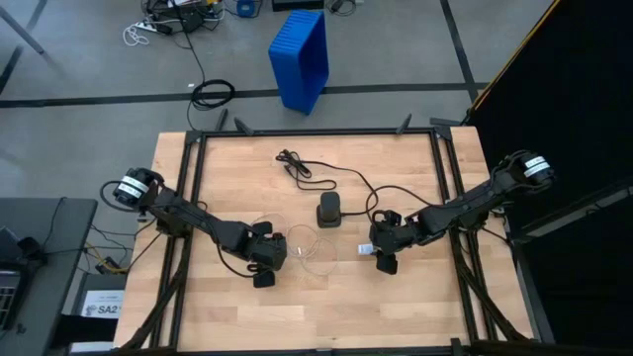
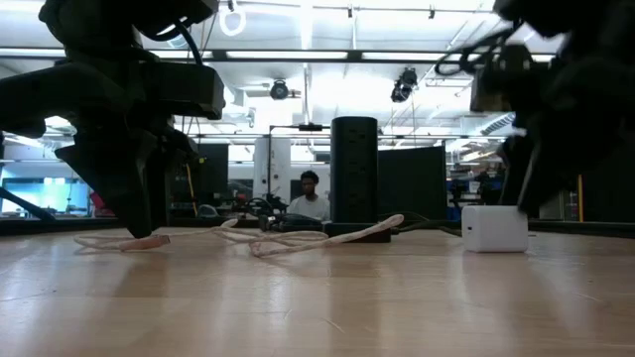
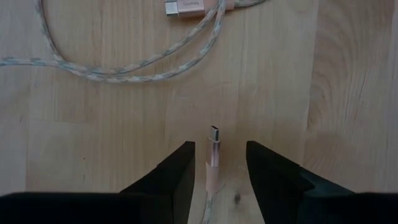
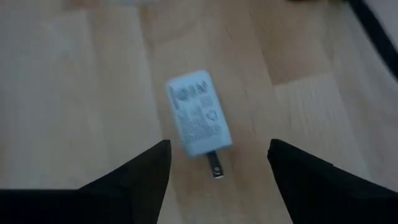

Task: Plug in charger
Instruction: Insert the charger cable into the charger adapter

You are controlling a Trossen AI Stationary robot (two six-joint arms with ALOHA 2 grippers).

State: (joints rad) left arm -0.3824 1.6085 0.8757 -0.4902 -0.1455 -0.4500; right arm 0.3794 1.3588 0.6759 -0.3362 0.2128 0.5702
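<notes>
At nine o'clock on the table my left gripper (image 3: 214,180) straddles the cable plug (image 3: 213,146); a loose pinch could let it twist. At three o'clock my right gripper (image 4: 217,168) is spread over the charger (image 4: 198,113), lying flat; closing off-centre could skid it.
</notes>
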